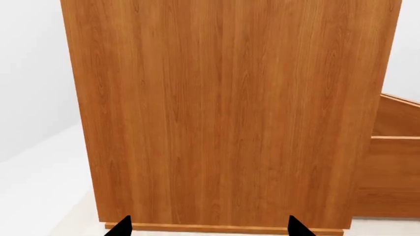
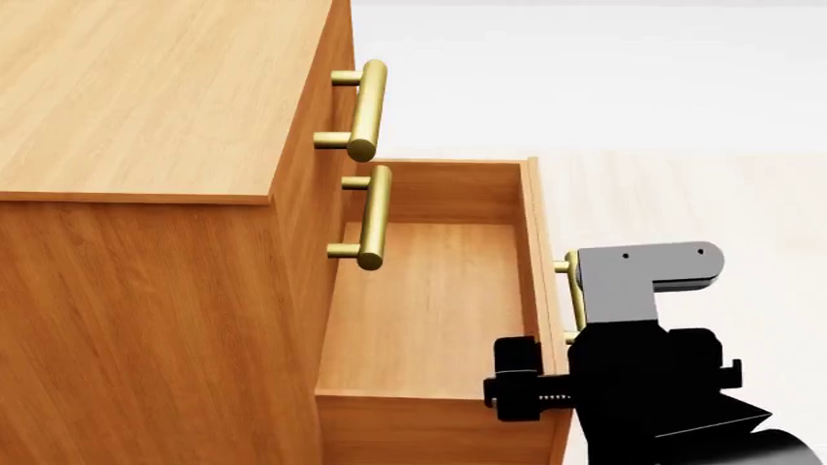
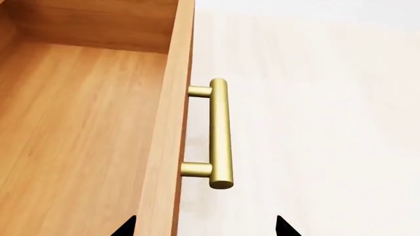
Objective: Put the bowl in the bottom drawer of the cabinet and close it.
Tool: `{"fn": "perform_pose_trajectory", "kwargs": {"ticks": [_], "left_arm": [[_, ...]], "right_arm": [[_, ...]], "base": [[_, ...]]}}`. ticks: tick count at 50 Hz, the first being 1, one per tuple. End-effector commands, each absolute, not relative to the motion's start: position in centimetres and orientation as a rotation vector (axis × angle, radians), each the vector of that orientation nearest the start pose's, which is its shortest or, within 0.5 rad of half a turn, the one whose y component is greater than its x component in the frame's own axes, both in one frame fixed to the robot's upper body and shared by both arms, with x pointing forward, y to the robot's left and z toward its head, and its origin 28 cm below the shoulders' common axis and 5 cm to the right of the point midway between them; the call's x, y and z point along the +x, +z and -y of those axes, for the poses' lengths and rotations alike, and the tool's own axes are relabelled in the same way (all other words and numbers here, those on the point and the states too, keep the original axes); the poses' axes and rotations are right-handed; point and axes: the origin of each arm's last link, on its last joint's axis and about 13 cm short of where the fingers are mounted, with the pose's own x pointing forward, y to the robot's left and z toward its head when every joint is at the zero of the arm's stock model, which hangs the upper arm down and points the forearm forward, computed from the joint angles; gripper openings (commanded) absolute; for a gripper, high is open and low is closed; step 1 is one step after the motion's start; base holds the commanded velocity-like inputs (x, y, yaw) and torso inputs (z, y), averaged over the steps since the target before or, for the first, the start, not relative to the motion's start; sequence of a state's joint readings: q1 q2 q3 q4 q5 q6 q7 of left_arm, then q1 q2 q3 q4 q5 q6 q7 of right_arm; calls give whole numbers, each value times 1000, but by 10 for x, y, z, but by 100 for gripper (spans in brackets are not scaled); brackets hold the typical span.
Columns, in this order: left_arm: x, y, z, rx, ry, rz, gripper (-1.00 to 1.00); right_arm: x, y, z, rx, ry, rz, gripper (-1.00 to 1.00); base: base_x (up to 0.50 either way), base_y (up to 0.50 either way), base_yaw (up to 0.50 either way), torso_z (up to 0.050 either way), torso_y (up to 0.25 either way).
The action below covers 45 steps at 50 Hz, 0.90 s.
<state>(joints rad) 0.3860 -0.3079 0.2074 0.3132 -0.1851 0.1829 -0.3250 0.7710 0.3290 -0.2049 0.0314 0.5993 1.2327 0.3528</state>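
Note:
The cabinet (image 2: 142, 291) fills the left of the head view, and its plain wood side (image 1: 229, 113) fills the left wrist view. Its bottom drawer (image 2: 427, 310) stands pulled out with nothing in it. The drawer's brass handle (image 3: 220, 132) sits on the front wall (image 3: 167, 147). My right gripper (image 3: 205, 227) is open, one tip just behind the front wall and the other over the pale surface, with the handle a little ahead of them. In the head view that gripper (image 2: 621, 291) hovers beside the handle (image 2: 570, 291). My left gripper (image 1: 208, 228) is open and faces the cabinet's side. The bowl is out of view.
Two upper drawers are shut, their brass handles (image 2: 368, 107) (image 2: 374, 218) jutting over the open drawer. The pulled-out drawer's side (image 1: 394, 167) shows past the cabinet's edge. A pale surface (image 2: 698, 194) stretches beyond the drawer front.

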Motion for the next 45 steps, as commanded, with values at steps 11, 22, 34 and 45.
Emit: {"fn": "perform_pose_trajectory", "kwargs": {"ticks": [11,22,34,45], "left_arm": [[118,34,-219,-1,37,51,100],[118,34,-219,-1,37,52,100],[118,33,-219,-2,37,51,100],[118,33,-219,0,37,52,100]], "right_arm": [[313,143,147,-146,-114,-563,100],[314,139,156,-164,-154,-563,100],[315,139,159,-180,-172,-560,100],[313,139,159,-180,-167,-548,100]], "base": [[0,0,0,0,0],[0,0,0,0,0],[0,0,0,0,0],[0,0,0,0,0]]}}
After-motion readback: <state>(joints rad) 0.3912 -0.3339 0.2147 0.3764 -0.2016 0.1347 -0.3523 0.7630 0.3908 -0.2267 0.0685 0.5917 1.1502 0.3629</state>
